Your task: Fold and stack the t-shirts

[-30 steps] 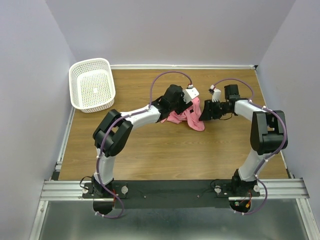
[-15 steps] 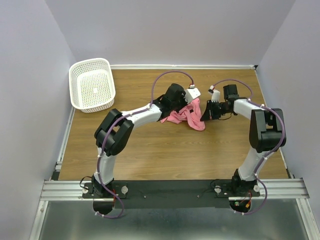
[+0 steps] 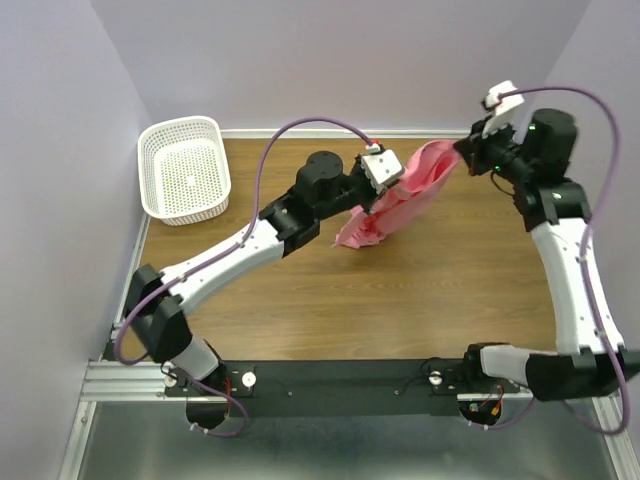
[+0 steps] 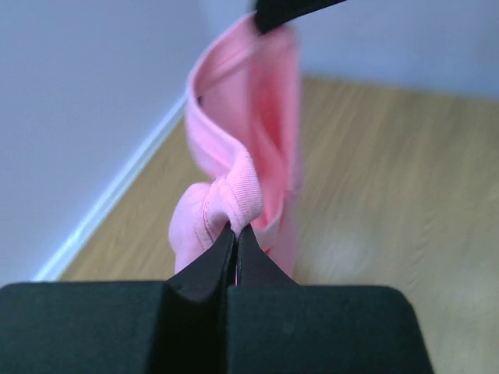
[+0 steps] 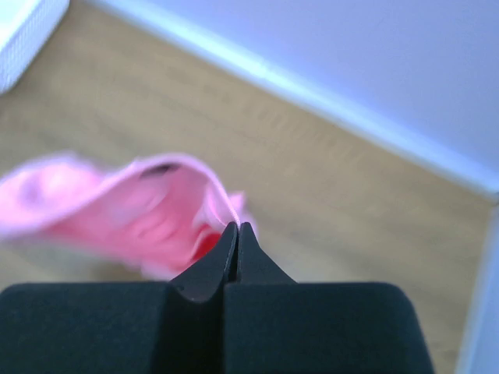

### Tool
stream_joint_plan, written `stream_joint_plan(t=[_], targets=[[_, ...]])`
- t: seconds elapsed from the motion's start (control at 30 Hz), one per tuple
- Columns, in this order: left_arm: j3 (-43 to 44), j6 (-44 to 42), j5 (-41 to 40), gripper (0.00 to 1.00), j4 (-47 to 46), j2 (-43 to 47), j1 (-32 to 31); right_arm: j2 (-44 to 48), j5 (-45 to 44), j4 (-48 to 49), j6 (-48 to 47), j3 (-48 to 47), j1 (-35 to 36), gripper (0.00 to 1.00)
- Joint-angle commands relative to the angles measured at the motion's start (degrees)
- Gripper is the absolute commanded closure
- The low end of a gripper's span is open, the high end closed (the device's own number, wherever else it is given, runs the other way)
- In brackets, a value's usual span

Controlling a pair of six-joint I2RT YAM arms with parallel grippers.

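A salmon-pink t-shirt point(image 3: 400, 200) hangs in the air over the back of the table, stretched between both grippers, its lower part drooping toward the wood. My left gripper point(image 3: 392, 180) is shut on the ribbed neck edge of the t-shirt point(image 4: 234, 191), pinched at the tips. My right gripper point(image 3: 462, 152) is raised high at the back right and is shut on a thin edge of the t-shirt point(image 5: 148, 206). In the right wrist view the cloth is blurred.
A white perforated basket point(image 3: 185, 170) stands empty at the back left corner of the wooden table point(image 3: 330, 300). Lilac walls close in the table on three sides, with a white skirting strip point(image 5: 327, 97) along the back.
Both grippers closed on the crumpled t-shirt as it lay on the table and then rose, the right one up and to the back right, pulling the cloth open between them.
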State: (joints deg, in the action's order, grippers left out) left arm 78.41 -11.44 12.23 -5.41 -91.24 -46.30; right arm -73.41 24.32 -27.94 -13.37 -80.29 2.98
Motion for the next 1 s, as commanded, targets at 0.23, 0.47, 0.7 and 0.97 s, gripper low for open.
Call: stream_joint_plan(t=[0.23, 0.47, 0.7, 0.97], targets=[[13.43, 9.58, 4.39, 1.00, -11.63, 11.25, -15.22, 4.52, -15.88, -5.36, -2.63, -37.19, -0.08, 1.00], [3.35, 19.78, -5.70, 1.00, -19.55, 21.53, -15.48, -6.46, -0.19, -7.30, 4.13, -44.70, -0.17, 0.99], [-26.23, 30.93, -33.91, 1.00, -17.81, 39.97, -13.82, -24.80, -1.35, -1.15, 3.99, -41.08, 14.71, 0.99], [-51.23, 58.78, -53.89, 1.00, 6.06, 62.84, -1.36, -55.16, -15.16, 3.17, 5.45, -53.98, 31.98, 0.45]])
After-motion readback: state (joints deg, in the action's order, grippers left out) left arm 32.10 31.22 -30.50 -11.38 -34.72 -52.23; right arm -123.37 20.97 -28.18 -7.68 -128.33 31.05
